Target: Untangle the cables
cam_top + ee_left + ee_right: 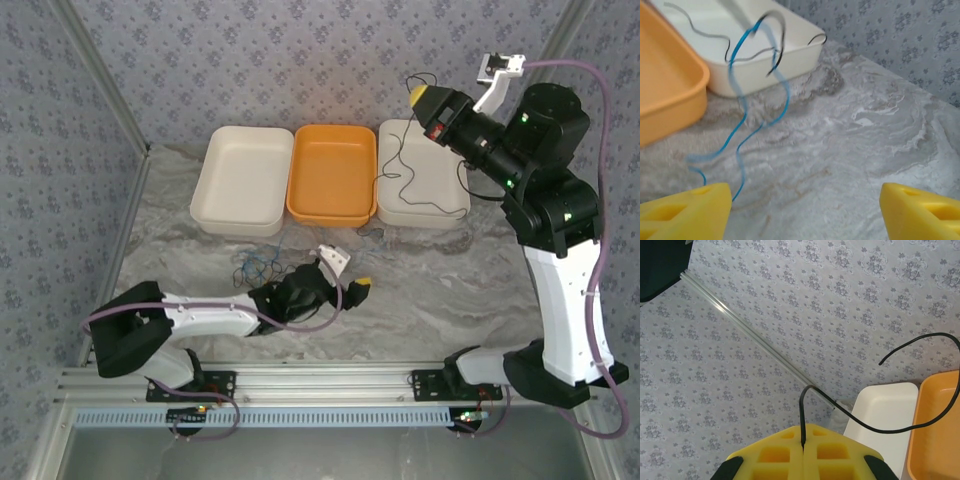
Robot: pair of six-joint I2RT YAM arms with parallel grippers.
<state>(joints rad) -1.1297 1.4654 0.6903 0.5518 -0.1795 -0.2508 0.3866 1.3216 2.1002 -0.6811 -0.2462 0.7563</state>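
Note:
My right gripper (424,98) is raised above the right white tray (447,150) and shut on a black cable (803,440). That cable (400,190) hangs down from it and loops into the tray. My left gripper (350,283) lies low over the table in front of the orange tray (330,172), its yellow fingers (685,210) spread wide with nothing between them. A blurred blue cable (742,145) trails from beside the left finger up toward the white tray (765,65), where a black strand (777,55) crosses it. A small tangle of blue and black cables (257,266) lies on the table behind the left gripper.
Three trays stand in a row at the back: white (243,178), orange, white. Patterned walls and a metal frame (100,90) close in the table. The arms' bases sit on the rail (320,385) at the near edge.

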